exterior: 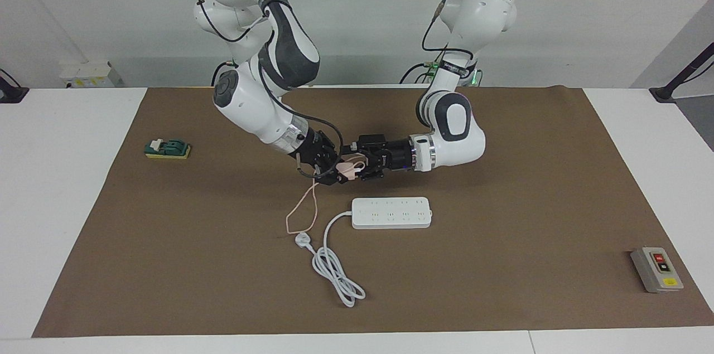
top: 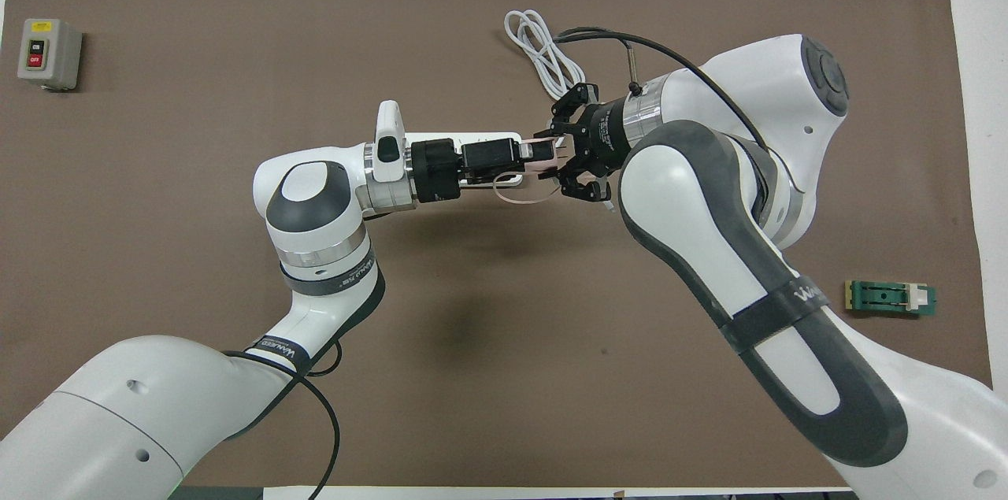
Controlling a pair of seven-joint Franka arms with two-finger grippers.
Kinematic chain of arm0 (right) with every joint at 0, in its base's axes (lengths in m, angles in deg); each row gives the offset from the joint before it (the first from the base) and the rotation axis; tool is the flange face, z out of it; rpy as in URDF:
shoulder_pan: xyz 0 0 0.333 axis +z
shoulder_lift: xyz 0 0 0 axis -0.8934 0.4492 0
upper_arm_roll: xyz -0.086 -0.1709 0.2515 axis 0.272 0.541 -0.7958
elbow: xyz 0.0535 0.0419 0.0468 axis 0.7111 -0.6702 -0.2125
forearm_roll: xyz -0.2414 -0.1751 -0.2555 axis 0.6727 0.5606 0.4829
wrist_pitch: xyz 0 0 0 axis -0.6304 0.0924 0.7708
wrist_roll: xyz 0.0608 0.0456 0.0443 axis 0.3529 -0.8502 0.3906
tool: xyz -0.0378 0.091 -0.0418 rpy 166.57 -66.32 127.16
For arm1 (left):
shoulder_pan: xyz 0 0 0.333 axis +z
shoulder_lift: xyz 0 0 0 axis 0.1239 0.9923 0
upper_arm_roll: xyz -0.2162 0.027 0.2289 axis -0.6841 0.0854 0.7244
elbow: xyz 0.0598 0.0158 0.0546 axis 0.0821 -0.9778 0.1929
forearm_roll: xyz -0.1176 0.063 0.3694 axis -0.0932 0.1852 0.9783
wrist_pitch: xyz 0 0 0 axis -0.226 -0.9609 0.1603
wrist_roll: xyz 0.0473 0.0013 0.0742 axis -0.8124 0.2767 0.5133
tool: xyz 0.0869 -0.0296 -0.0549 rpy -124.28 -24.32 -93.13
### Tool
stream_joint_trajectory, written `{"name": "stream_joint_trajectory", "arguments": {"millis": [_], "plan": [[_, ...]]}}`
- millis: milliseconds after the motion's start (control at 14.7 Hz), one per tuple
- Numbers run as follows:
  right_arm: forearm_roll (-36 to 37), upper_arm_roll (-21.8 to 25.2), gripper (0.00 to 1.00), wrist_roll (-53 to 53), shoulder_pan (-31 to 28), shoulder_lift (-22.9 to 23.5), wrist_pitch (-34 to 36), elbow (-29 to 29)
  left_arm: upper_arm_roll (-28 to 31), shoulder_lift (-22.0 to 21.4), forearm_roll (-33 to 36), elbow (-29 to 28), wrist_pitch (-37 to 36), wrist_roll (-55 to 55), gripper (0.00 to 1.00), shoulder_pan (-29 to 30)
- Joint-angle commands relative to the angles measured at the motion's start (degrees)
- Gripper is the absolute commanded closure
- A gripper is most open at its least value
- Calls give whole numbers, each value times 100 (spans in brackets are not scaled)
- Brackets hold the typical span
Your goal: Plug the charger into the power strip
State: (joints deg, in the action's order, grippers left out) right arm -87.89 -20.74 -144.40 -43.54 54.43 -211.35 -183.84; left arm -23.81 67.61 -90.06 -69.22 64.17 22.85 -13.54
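Both grippers meet on charger (exterior: 350,169) in mid-air, right gripper (exterior: 329,167) pinching it & left gripper (exterior: 365,167) still open around it, above mat just robot-side of power strip (exterior: 391,213), whose long axis runs arm-to-arm.

white table (exterior: 67,187) under a brown mat (exterior: 502,265), pale wall (exterior: 362,3).

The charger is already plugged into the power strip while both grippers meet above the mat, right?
Not plugged in. The facing view shows the charger held up in the air by the right gripper, clear of the power strip.
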Motion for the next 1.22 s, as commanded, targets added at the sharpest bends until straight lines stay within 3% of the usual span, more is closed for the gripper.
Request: {"name": "stream_joint_trajectory", "arguments": {"millis": [0, 1154], "plan": [[-139, -34, 100, -71, -52, 42, 50, 81, 70, 182, 59, 234, 136, -86, 0, -79], [-165, -34, 100, -88, -52, 33, 94, 116, 79, 270, 191, 332, 241, -129, 5, -44]]}}
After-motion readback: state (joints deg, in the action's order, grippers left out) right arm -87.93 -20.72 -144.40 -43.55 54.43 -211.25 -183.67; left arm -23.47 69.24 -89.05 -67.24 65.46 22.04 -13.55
